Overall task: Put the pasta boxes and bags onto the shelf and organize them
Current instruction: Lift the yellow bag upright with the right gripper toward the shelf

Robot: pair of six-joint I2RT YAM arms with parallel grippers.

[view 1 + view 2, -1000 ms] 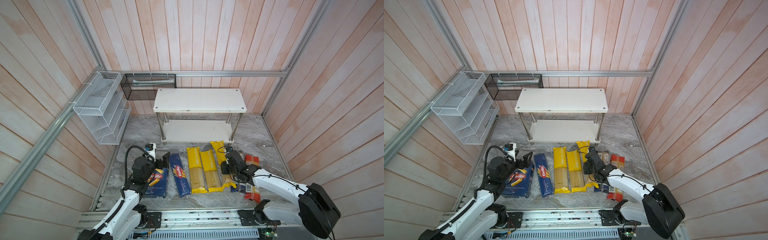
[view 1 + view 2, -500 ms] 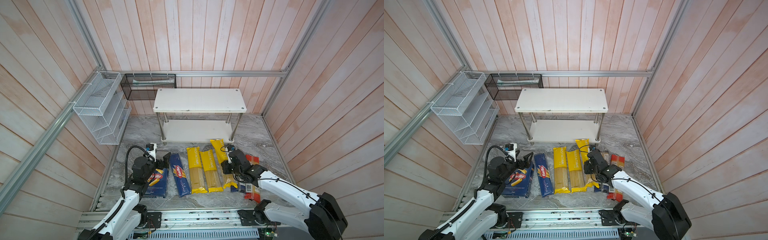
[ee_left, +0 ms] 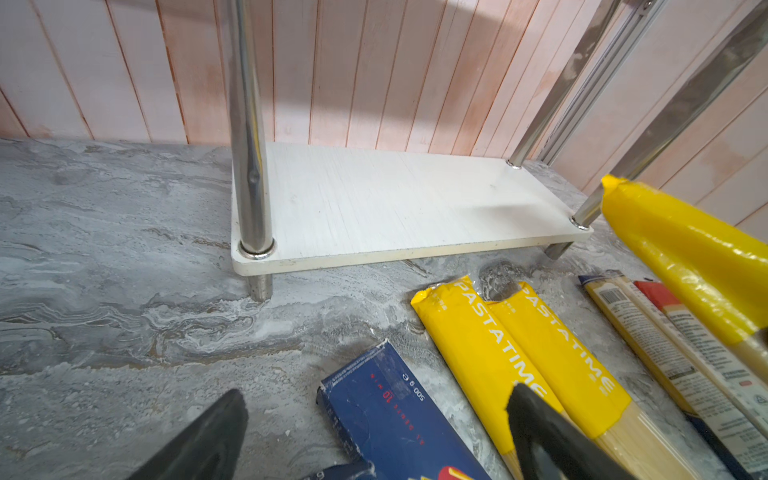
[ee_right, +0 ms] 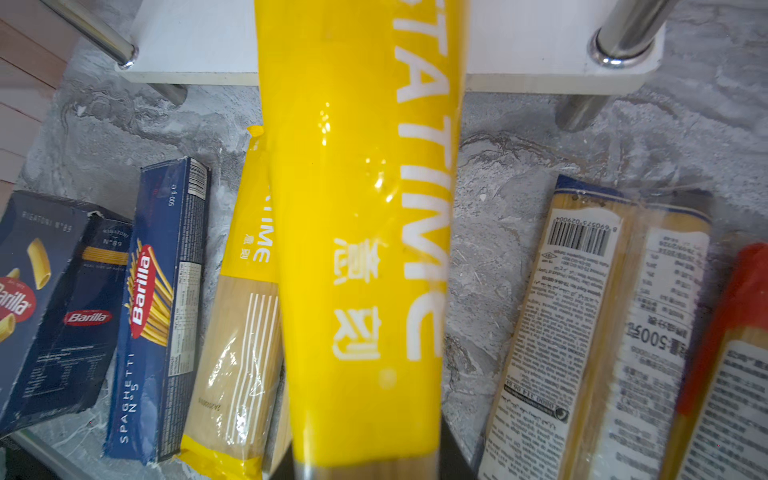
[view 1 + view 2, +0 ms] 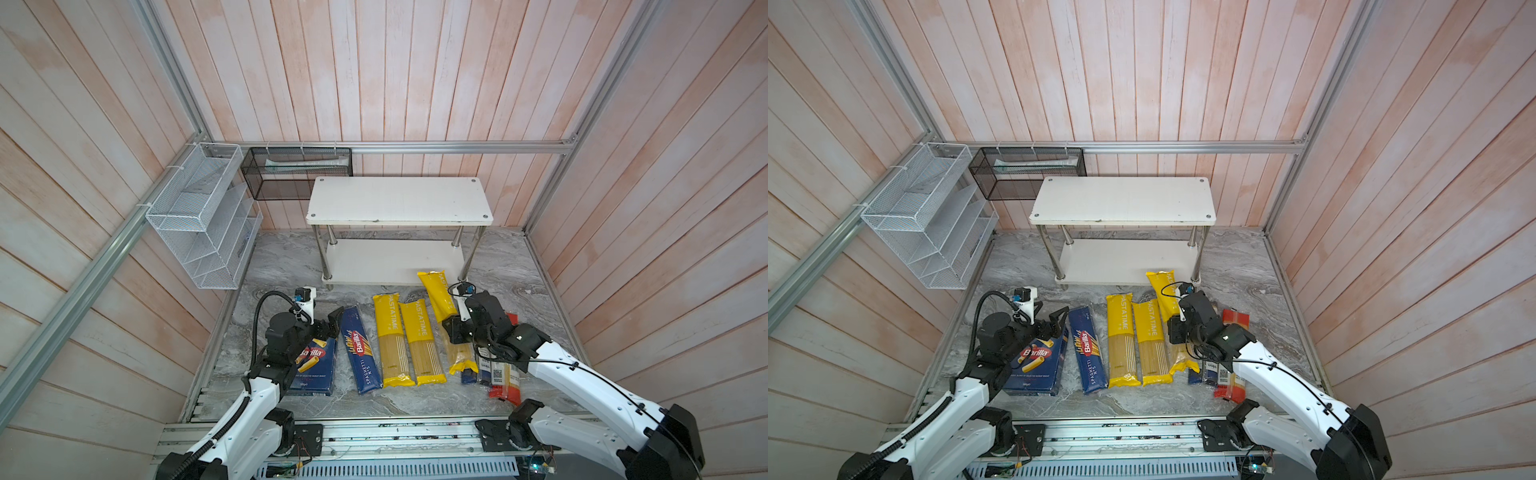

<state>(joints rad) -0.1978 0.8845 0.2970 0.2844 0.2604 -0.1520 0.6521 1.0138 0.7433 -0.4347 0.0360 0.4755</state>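
My right gripper (image 5: 455, 332) (image 4: 365, 469) is shut on a yellow PASTATIME bag (image 5: 436, 295) (image 4: 357, 249), lifted off the floor. The bag's far end reaches the front edge of the shelf's (image 5: 399, 199) lower board (image 4: 540, 41) by the right front post. Two more yellow bags (image 5: 390, 340) (image 5: 422, 343) lie flat. A clear blue-ended bag (image 5: 478, 372) and a red-ended one (image 5: 505, 382) lie under my right arm. My left gripper (image 5: 328, 324) (image 3: 374, 436) is open and holds nothing. It hangs over the far ends of the Rigatoni box (image 5: 316, 365) and Spaghetti box (image 5: 360, 351).
A white wire rack (image 5: 199, 216) hangs on the left wall and a black mesh basket (image 5: 297, 172) on the back rail. Wooden walls close in three sides. The shelf's chrome posts (image 3: 249, 166) stand at its corners. Both shelf boards are bare.
My right gripper has risen and moved toward the shelf with the yellow bag, whose far end now meets the lower board's front edge. The left arm has not moved.
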